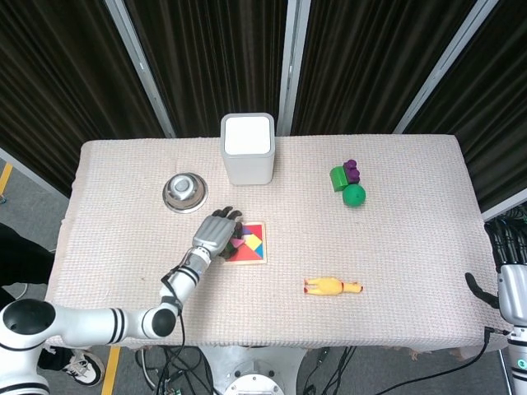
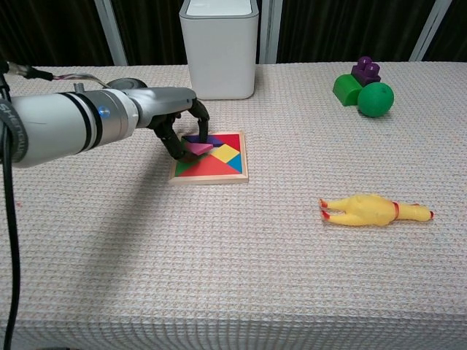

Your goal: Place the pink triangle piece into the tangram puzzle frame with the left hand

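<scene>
The left hand (image 2: pixel 179 124) hangs over the left part of the tangram puzzle frame (image 2: pixel 210 157), its dark fingers (image 2: pixel 203 118) curled down and pinching the pink triangle piece (image 2: pixel 198 148). The piece sits tilted in the fingertips, directly over the frame's coloured pieces — whether it touches them cannot be told. In the head view the same hand (image 1: pixel 217 233) covers the frame's (image 1: pixel 247 243) left edge, with only a sliver of pink showing beneath the fingers.

Behind the left hand and a little to its outer side stands a small metal bowl (image 1: pixel 184 192), with a white box-shaped container (image 1: pixel 247 148) further back, beyond the frame. Well off toward the robot's right lies a yellow rubber chicken (image 2: pixel 373 210) on the desk (image 2: pixel 219 277), and at the far right a green ball (image 2: pixel 376 99) sits against a green block (image 2: pixel 346 89) with a purple block (image 2: pixel 365 71) on it.

The right hand (image 1: pixel 510 280) shows only at the head view's right edge — beyond the desk's corner, fingers extended and apart, holding nothing.
</scene>
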{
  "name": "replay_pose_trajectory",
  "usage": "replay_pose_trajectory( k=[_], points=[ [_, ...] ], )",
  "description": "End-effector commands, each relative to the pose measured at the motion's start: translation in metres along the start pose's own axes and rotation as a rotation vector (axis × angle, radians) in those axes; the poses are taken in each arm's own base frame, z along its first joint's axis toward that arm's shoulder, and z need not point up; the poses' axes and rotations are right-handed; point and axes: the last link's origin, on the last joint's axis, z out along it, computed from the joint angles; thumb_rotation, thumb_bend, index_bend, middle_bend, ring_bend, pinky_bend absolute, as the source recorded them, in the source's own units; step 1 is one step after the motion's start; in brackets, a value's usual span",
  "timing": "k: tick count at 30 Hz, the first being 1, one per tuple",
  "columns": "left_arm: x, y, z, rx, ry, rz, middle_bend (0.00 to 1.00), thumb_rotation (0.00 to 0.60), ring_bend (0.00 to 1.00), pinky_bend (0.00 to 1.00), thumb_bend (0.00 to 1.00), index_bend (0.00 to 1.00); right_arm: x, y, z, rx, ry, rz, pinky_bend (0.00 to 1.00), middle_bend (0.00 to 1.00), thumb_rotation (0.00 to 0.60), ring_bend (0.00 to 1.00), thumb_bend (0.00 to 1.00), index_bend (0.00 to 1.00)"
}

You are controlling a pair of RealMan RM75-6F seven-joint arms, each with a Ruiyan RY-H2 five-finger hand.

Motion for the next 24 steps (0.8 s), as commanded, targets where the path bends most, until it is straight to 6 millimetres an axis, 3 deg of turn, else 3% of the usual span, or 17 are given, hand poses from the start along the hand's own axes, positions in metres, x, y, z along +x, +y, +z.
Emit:
replay_pose_trajectory(
  k=[1,24],
  points=[
    [-0.001,0.005,0.003,0.012,0.013,-0.001,0.12,0.600,0.00,0.14,0.35,0.51,0.001,0.001,0.000,-0.003,0.002,0.000,0.00,0.00,0.600,0.00,0.18,0.00],
    [-0.005,0.015,0.012,0.091,0.036,-0.016,0.13,0.600,0.00,0.14,0.36,0.51,0.001,0.007,-0.002,-0.016,0.004,0.000,0.00,0.00,0.600,0.00,0.18,0.00]
  ],
)
